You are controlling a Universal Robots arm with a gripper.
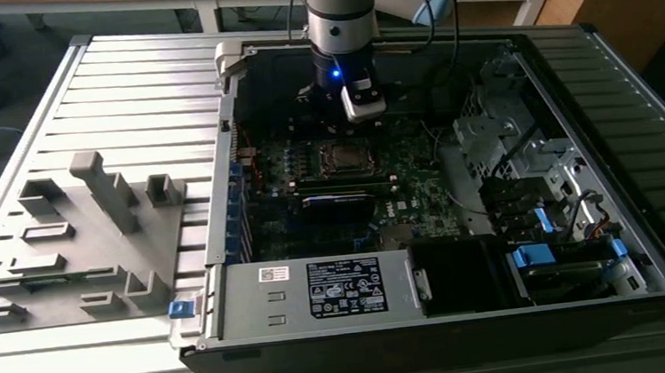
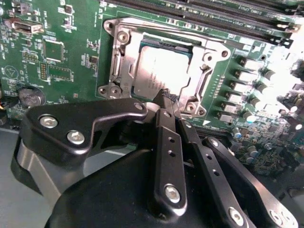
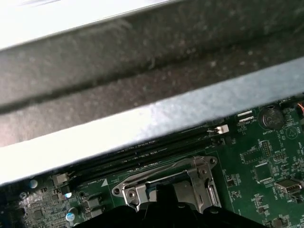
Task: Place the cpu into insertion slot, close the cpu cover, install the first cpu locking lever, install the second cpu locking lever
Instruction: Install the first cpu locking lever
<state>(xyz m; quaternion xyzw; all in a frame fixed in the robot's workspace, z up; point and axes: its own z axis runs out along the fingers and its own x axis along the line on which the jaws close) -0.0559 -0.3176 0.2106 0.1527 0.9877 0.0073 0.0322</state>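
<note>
Jaws on the gripper (image 2: 164, 102) look pinched together with nothing between them as far as I can tell, tips hovering right at the near edge of the socket. Going big to small: one open computer case (image 1: 438, 321) sitting on the slatted worktop (image 1: 123, 87), one grey fixture tray (image 1: 76, 242) beside it, one motherboard (image 2: 57, 57), one cpu cover (image 2: 199, 80) lying down flat over the insertion slot (image 2: 124, 76), and one cpu (image 2: 159, 71) already seated inside it, grey top showing through the window. Risk as I see it: those tips are so close to the frame that a slightly off push could scrape the board or skid off a lever.
</note>
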